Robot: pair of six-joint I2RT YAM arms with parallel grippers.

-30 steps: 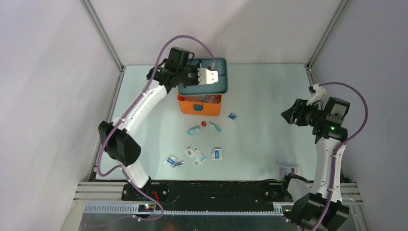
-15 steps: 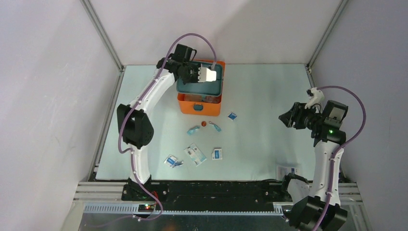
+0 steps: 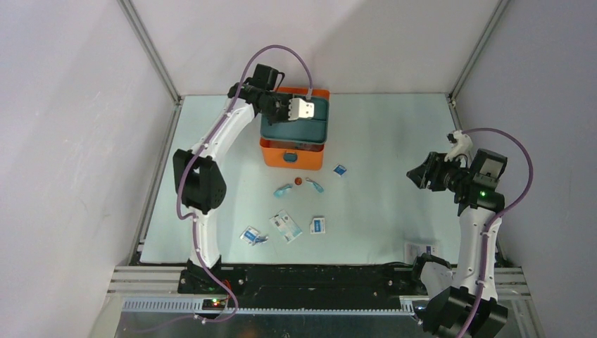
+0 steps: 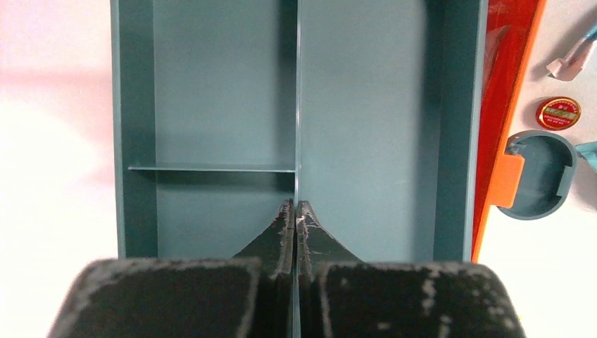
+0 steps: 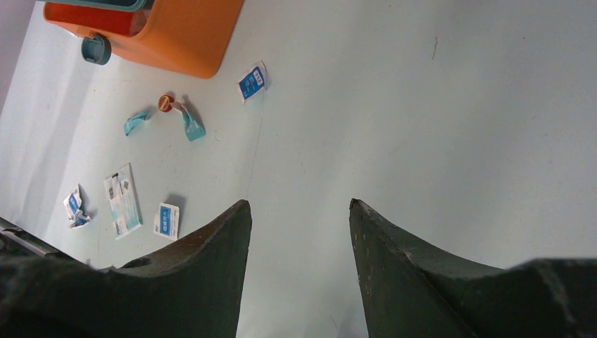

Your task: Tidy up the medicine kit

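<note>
The medicine kit (image 3: 292, 153), a bright orange box, stands toward the far middle of the worktop (image 3: 394, 127), its front wall and small teal latch (image 3: 289, 158) facing the arms. A dark teal tray (image 3: 296, 127) is held slightly askew over its open top, leaving a strip uncovered at the front. The tray has one long compartment on one side of a thin middle wall and two shorter ones on the other.

The left claw (image 4: 294, 215) reaches over the kit from the left, its jaws pinched tight on that middle wall (the fingertips meet right at the divider).

On the worktop just in front of the kit lie a small round red tin (image 3: 298, 182), two scraps of teal wrapping (image 3: 283, 190) beside it, and a small blue sachet (image 3: 340, 170). Nearer the arms lie a printed card (image 3: 285, 226), a blue-and-white packet (image 3: 317, 225) and a crumpled packet (image 3: 252, 236).

The right claw (image 5: 299, 205) hangs well apart from all this, above the right side of the worktop, jaws parted and holding nothing.
</note>
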